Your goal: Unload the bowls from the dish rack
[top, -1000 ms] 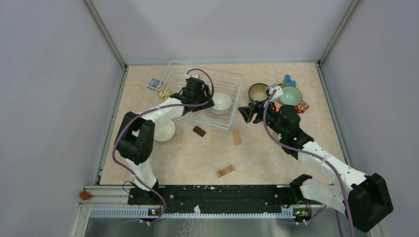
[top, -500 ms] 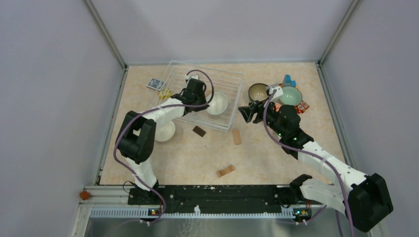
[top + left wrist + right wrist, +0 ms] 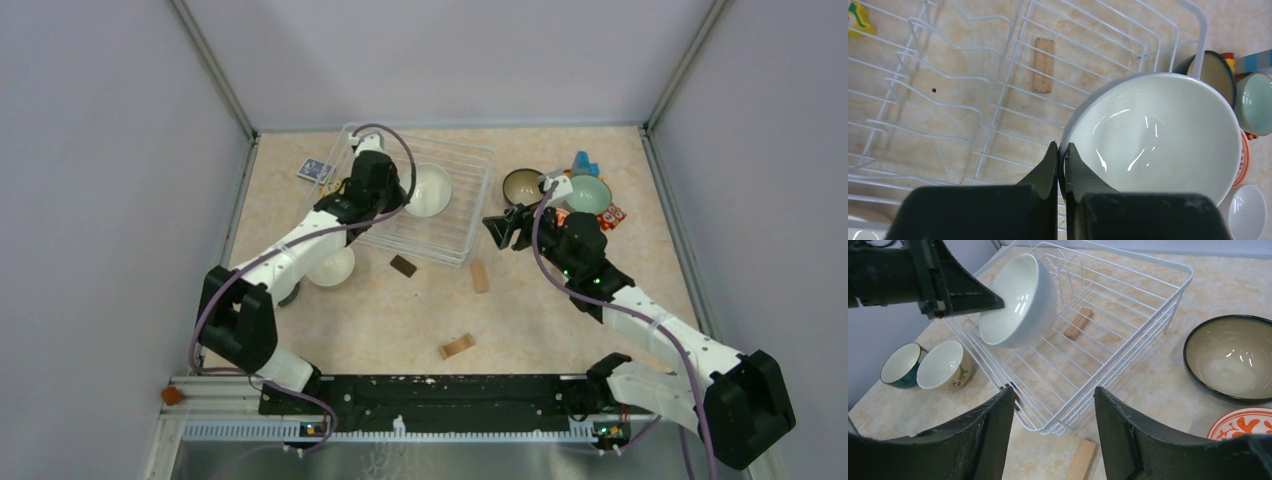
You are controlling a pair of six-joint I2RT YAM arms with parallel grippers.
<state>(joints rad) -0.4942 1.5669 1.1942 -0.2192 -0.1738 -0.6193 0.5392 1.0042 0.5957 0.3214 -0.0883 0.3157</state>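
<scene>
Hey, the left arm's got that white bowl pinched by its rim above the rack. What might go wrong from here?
1. The left gripper holds the white bowl only by a thin pinch on its rim, and the bowl is tilted. It may swivel or slip and fall onto the dish rack.
2. The teal bowl and the beige bowl sit close together beside the rack, so setting down there could knock them.

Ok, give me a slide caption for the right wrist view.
Left gripper holds a white bowl over the dish rack; right gripper open.
</scene>
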